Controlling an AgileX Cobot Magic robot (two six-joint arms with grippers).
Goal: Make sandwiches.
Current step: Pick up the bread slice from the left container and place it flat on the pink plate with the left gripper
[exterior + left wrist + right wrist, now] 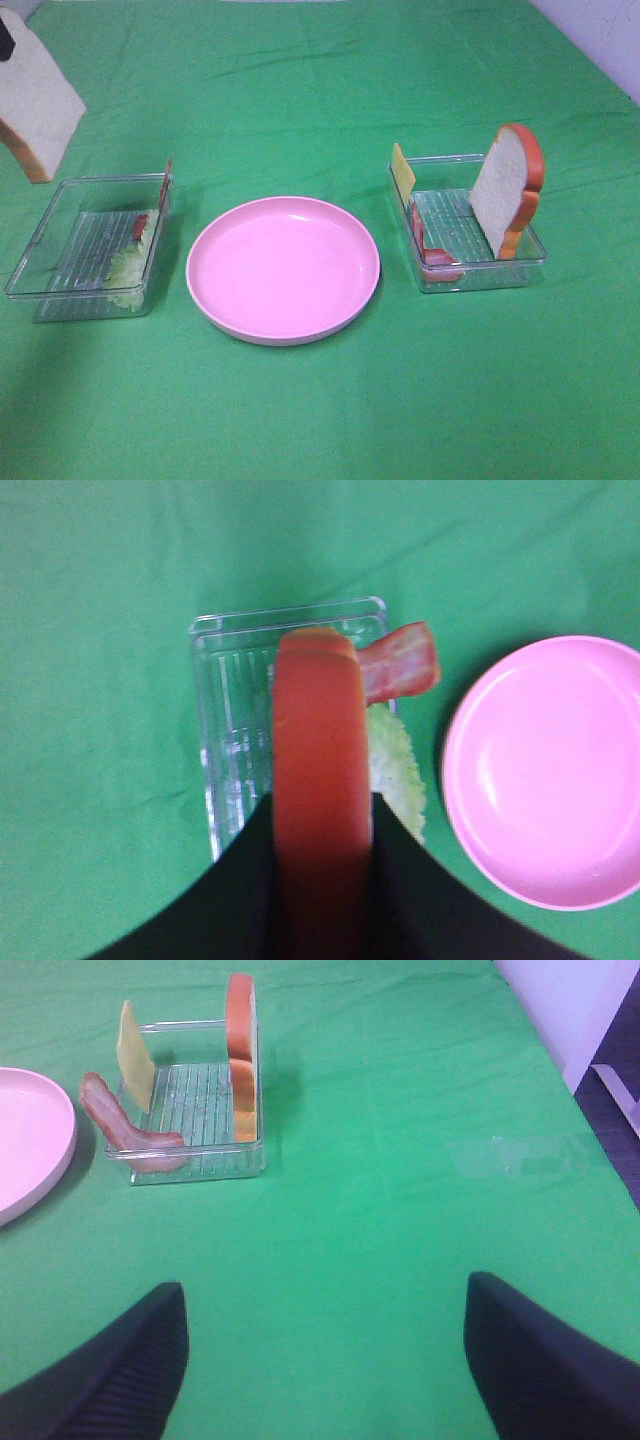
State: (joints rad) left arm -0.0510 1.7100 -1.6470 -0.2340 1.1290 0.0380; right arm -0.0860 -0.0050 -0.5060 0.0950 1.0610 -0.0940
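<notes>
Sandwiches are barely begun: our left claw pinches one bread slice aloft at far left, over the left tray, and the pink plate holds nothing. Our right claw hangs open and empty on the right. We judge all stacking remains: second slice, cheese and bacon wait in the right tray, lettuce in the left.
</notes>
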